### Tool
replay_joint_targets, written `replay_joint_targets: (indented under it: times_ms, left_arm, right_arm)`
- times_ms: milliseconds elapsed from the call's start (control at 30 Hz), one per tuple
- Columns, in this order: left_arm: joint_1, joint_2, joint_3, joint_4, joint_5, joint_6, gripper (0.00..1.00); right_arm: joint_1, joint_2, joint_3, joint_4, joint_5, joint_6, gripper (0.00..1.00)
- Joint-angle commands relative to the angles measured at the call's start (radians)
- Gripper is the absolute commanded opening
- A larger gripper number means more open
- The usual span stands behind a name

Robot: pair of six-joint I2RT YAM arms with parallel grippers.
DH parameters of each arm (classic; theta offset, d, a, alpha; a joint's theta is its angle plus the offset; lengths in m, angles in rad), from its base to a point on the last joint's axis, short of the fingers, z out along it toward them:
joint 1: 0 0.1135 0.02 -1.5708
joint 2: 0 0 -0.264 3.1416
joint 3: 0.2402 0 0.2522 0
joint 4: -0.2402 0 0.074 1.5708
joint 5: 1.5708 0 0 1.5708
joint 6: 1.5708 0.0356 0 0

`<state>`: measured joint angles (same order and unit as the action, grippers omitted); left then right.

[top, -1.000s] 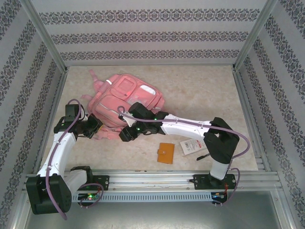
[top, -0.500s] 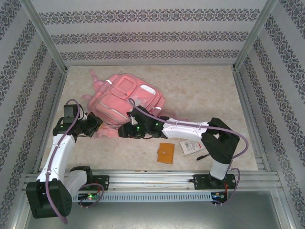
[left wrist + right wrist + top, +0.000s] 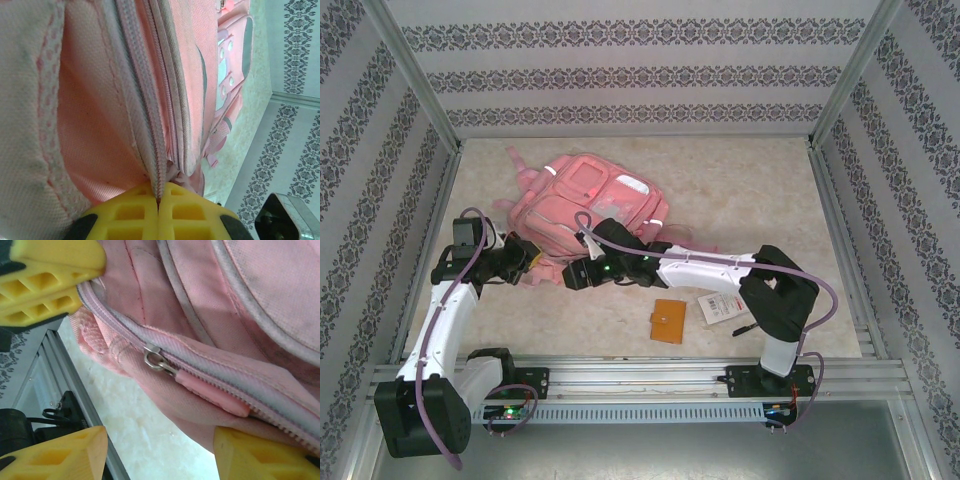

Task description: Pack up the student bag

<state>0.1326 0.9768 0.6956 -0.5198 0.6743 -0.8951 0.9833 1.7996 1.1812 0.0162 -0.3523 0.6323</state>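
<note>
The left fingers (image 3: 125, 212) are pressed together, pinching the bag (image 3: 582, 192) by its zip seam at its near-left corner. The pink bag lies on the worktop (image 3: 750, 190), left of centre. The right fingers (image 3: 260, 457) stand apart at the bag's near edge, gripping nothing; a pink zip pull (image 3: 210, 389) lies by the gap, untouched. Further right, a brown wallet (image 3: 668, 320) and a white card (image 3: 720, 305) lie on the worktop.

pink student bag (image 3: 582, 190), orange wallet (image 3: 669, 320), floral-striped walls (image 3: 640, 75)
</note>
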Motion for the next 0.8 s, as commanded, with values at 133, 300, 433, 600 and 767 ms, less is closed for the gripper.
replay_joint_targets:
  times_ms: [133, 300, 433, 600, 767]
  left_arm:
    - [0.001, -0.023, -0.002, 0.043, 0.062, 0.016, 0.0]
    - [0.001, -0.022, 0.001, 0.034, 0.064, 0.009, 0.0]
    - [0.001, -0.028, 0.001, 0.031, 0.068, 0.0, 0.0]
    - [0.001, -0.033, -0.011, 0.043, 0.081, -0.023, 0.0]
    - [-0.001, -0.039, -0.04, 0.076, 0.098, -0.053, 0.0]
  right_arm:
    - [-0.021, -0.094, -0.048, 0.048, 0.021, -0.06, 0.58]
    - [-0.044, -0.069, -0.032, 0.057, 0.009, -0.069, 0.58]
    - [-0.046, -0.037, -0.03, 0.07, 0.05, -0.088, 0.58]
    - [-0.048, 0.016, -0.044, 0.132, 0.057, -0.083, 0.59]
    - [-0.046, 0.071, -0.03, 0.215, -0.043, -0.093, 0.59]
